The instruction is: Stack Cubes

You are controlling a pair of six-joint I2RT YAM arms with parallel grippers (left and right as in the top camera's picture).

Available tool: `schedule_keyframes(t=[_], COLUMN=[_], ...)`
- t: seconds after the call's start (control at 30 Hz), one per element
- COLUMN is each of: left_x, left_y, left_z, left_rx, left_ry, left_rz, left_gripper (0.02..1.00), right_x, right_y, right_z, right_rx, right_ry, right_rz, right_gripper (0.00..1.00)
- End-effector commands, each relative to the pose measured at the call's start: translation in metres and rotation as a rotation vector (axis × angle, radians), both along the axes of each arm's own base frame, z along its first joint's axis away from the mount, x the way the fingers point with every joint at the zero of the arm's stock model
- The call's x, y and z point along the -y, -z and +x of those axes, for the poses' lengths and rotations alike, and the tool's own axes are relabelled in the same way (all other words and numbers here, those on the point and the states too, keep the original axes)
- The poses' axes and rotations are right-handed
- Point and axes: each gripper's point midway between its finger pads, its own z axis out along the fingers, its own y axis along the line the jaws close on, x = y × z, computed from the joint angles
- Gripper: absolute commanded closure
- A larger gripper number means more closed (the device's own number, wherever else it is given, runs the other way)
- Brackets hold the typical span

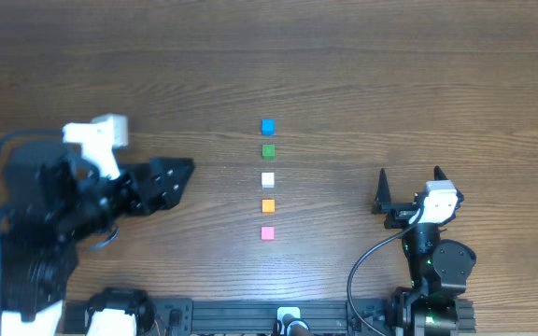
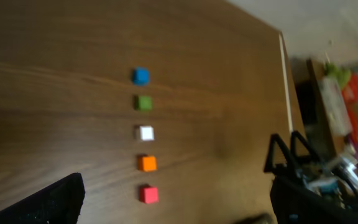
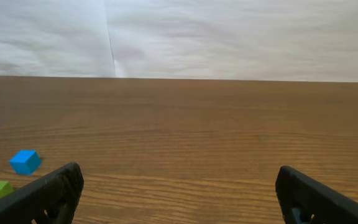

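Midway across the counter (image 1: 437,75) you had the blue cube (image 1: 267,126), green cube (image 1: 268,151), white cube (image 1: 268,179), orange cube (image 1: 268,205) and pink cube (image 1: 267,233) in a row, none touching. The left claw (image 1: 171,177) and right claw (image 1: 409,177) gaped wide, empty.

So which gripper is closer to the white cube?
Left. The left gripper sits left of the white cube, roughly level with it. The right gripper is on the opposite side, with a wider gap between.

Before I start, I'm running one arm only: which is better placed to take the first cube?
Left, probably. The left gripper is open, nearer, and points at the white cube; the right gripper sits farther off and faces past the blue cube.
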Motion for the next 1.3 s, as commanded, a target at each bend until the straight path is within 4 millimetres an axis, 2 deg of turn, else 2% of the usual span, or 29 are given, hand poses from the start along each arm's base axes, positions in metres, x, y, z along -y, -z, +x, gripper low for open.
schedule_keyframes(t=[0.03,0.13,0.3,0.37,0.57,0.73,0.83,1.07,1.3], left_x=[0.024,0.046,0.105,0.124,0.159,0.174,0.177,0.164,0.161], left_y=[0.021,0.039,0.068,0.083,0.130,0.155,0.166,0.188,0.203], left_z=[0.010,0.012,0.013,0.012,-0.006,-0.024,-0.035,-0.055,-0.065], left_rx=[-0.153,-0.226,-0.265,-0.300,-0.406,-0.470,-0.520,-0.621,-0.656], left_ry=[0.007,0.046,0.192,0.201,0.183,0.168,0.150,0.026,-0.011], left_rz=[-0.002,0.033,0.098,0.126,0.242,0.306,0.335,0.429,0.469], left_gripper=[0.023,0.023,0.020,0.020,0.020,0.020,0.020,0.020,0.020], right_x=[0.000,0.000,0.000,0.000,0.000,0.000,0.000,0.000,0.000], right_y=[0.002,0.002,0.002,0.002,0.002,0.002,0.002,0.002,0.002], right_z=[0.000,0.000,0.000,0.000,0.000,0.000,0.000,0.000,0.000], right_rx=[-0.003,-0.003,-0.003,-0.003,-0.003,-0.003,-0.003,-0.003,-0.003], right_ry=[0.000,0.000,0.000,0.000,0.000,0.000,0.000,0.000,0.000], right_rz=[0.005,0.005,0.005,0.005,0.005,0.005,0.005,0.005,0.005], right_gripper=[0.007,0.009,0.007,0.007,0.009,0.009,0.009,0.007,0.009])
